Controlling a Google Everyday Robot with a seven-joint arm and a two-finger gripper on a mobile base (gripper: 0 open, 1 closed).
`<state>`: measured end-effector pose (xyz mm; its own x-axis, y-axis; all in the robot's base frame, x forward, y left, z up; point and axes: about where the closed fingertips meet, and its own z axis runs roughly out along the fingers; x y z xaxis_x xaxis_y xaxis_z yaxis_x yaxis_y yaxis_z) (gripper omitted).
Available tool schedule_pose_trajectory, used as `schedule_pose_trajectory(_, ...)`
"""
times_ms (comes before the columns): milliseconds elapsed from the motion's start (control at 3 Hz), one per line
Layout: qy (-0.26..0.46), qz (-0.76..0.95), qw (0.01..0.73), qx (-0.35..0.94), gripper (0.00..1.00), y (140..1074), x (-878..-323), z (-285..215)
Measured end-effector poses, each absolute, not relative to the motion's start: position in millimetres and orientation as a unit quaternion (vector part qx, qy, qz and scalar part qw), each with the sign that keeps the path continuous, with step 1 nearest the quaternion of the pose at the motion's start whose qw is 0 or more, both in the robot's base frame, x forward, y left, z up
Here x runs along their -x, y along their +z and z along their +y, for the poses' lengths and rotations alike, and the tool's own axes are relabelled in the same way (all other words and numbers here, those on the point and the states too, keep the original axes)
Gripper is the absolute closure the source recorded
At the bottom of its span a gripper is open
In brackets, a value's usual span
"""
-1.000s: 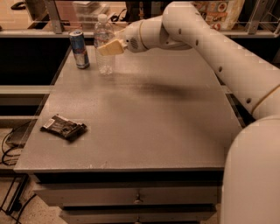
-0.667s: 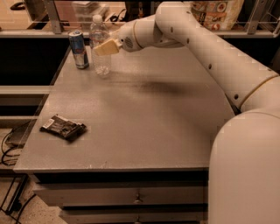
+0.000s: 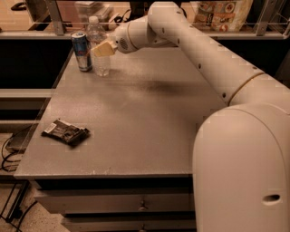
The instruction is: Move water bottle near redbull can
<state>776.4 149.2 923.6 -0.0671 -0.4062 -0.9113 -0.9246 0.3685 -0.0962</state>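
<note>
since 0.7 s ago: water bottle (image 3: 101, 65) has shifted picture-left, closing the gap to the redbull can (image 3: 82, 50); the gripper (image 3: 100, 49) went with it. can and snack packet unchanged in place.

near edge: robot's white body (image 3: 244, 167) fills the lower right corner. front of the bench shows drawers (image 3: 142, 204) below the grey surface (image 3: 149, 108).

near-left of surface: flat dark snack packet (image 3: 66, 132), lying alone, well apart from the drinks.

mid: white arm (image 3: 204, 54) reaches from the body diagonally up and picture-left across the surface, casting a soft shadow on the middle of it.

far-left corner: gripper sits at the bottle's mid-height. fingers (image 3: 105, 48) are tan; the one in view lies across the front of the bottle, the gripper opening. bottle is upright, white cap above the gripper, clear lower body showing below it. base is at surface level; cannot tell whether it rests or is held just off.

the can stands upright just beside the bottle, on its picture-left side, shorter than the bottle. gap between the two is very narrow; cannot tell if they touch.

far: a rail and shelf with bags (image 3: 226, 9) behind the surface.
</note>
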Motion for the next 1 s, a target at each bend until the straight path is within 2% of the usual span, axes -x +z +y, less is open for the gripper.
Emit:
schedule_pose_trajectory(333, 0.269, 0.681, 0.473, 0.49, 0.13, 920.5, -781.9, 155.2)
schedule_pose_trajectory(667, 0.268, 0.682, 0.47, 0.492, 0.0, 918.1, -784.5, 159.9)
schedule_pose_trajectory(1000, 0.268, 0.682, 0.47, 0.492, 0.0, 918.1, -784.5, 160.0)
